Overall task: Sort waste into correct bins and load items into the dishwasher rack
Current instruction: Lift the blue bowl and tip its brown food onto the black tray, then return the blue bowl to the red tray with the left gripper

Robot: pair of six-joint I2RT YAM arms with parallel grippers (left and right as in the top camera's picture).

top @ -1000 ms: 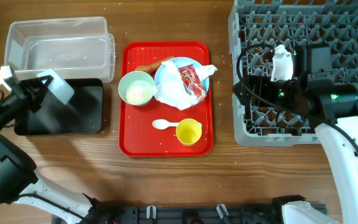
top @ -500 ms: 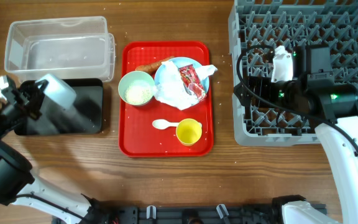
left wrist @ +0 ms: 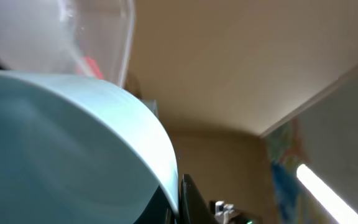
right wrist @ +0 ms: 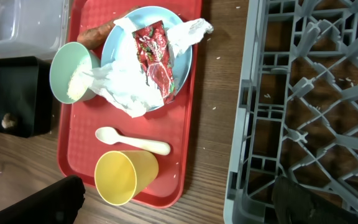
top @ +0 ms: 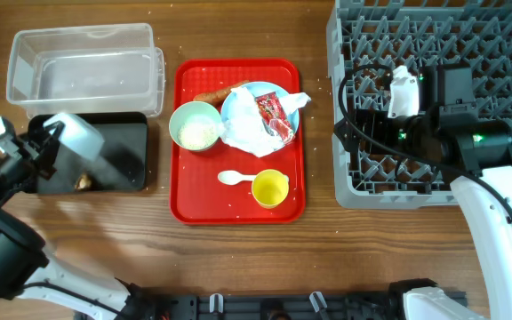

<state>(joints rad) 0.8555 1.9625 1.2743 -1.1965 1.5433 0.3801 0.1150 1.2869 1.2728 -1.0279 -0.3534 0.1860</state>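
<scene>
Brown lump sits at the near edge of the black tray, left side of the worktop. My left claw is pinching the pale blue bowl, tipped over that tray. Right claw is spread wide over the dishwasher rack, gripping nothing. Red snack wrapper print is too small to read.

Overhead: straight down from high above the table, red tray near centre, rack to its right, tub and black tray to its left. Right wrist: also downward but much nearer, from over the rack's side facing the red tray, sharing that tray, the rack edge and a corner of the black tray with the overhead. Left wrist: hard against a blue bowl, tilted up toward the ceiling, sharing bowl, tub, a bit of the red tray and the right arm.
</scene>
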